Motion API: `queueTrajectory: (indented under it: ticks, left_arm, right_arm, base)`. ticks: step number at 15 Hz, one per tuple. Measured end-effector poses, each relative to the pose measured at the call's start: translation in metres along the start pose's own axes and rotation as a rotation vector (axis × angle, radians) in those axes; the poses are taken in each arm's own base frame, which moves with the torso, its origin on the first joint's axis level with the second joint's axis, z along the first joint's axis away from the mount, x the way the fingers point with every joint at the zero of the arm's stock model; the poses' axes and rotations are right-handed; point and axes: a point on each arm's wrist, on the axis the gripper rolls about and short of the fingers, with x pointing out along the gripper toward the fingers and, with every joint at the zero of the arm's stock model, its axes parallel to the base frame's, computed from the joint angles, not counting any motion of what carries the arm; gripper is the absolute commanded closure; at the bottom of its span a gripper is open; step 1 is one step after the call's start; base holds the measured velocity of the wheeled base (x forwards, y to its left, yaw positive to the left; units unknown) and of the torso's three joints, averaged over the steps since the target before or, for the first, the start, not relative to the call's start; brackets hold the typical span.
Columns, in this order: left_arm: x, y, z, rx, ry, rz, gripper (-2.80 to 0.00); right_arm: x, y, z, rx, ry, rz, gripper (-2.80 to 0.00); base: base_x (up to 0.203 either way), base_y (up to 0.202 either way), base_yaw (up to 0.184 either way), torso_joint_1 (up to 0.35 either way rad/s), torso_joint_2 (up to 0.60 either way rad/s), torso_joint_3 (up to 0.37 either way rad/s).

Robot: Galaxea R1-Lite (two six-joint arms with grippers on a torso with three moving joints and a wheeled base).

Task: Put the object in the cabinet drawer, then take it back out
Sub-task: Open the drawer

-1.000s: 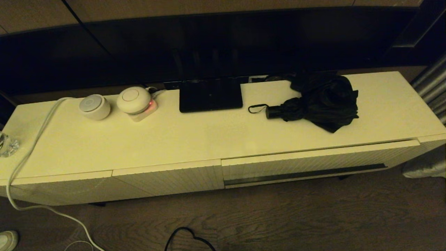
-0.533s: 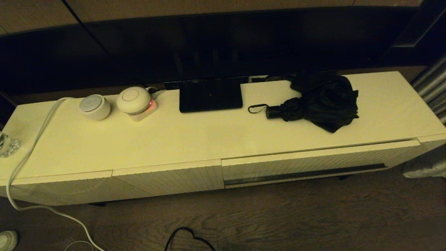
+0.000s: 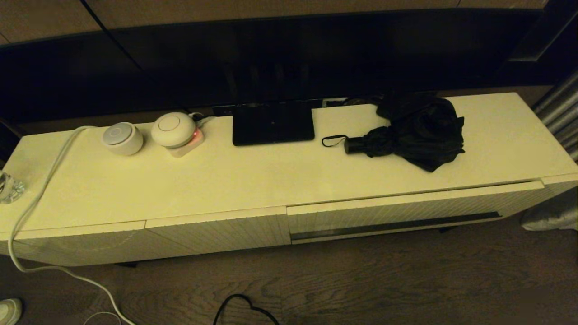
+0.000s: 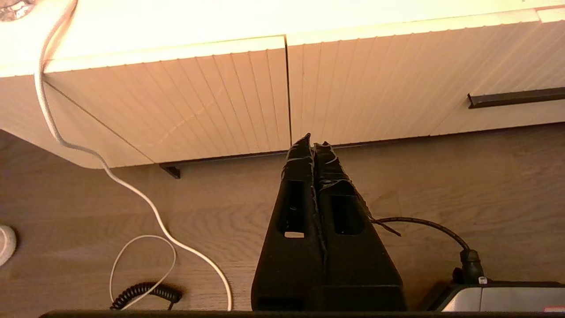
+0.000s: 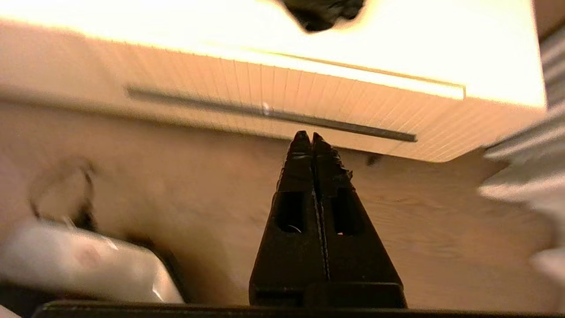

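Note:
The black folding umbrella point(image 3: 413, 131) lies on top of the cream cabinet point(image 3: 271, 176) at its right part, handle and wrist loop pointing left. A bit of its fabric point(image 5: 324, 11) shows in the right wrist view. The cabinet drawer point(image 3: 406, 212) below it is closed, with its dark slot point(image 5: 269, 112) along the lower edge. Neither arm shows in the head view. My right gripper point(image 5: 312, 137) hangs shut and empty over the floor in front of the drawer. My left gripper point(image 4: 314, 140) is shut and empty, low before the narrower ribbed panel point(image 4: 176, 101).
On the cabinet top sit a flat black box point(image 3: 272, 123), two round white devices point(image 3: 173, 129) and a white cable point(image 3: 36, 198) that runs down to the floor. A black cable point(image 3: 246, 307) lies on the wooden floor. A glass point(image 3: 8, 187) stands at the far left edge.

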Motion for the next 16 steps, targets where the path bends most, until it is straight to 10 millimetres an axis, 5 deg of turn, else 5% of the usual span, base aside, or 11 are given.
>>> queueTrajectory:
  ticks: [8, 16]
  left_arm:
    - [0.000, 0.000, 0.000, 0.000, 0.000, 0.000, 0.00]
    - [0.000, 0.000, 0.000, 0.000, 0.000, 0.000, 0.00]
  right_arm:
    - [0.075, -0.014, 0.014, -0.726, 0.303, 0.191, 0.00]
    - [0.130, 0.002, -0.012, -0.885, 0.449, 0.539, 0.00]
  base:
    - [0.000, 0.000, 0.000, 0.000, 0.00, 0.000]
    - [0.000, 0.000, 0.000, 0.000, 0.00, 0.000]
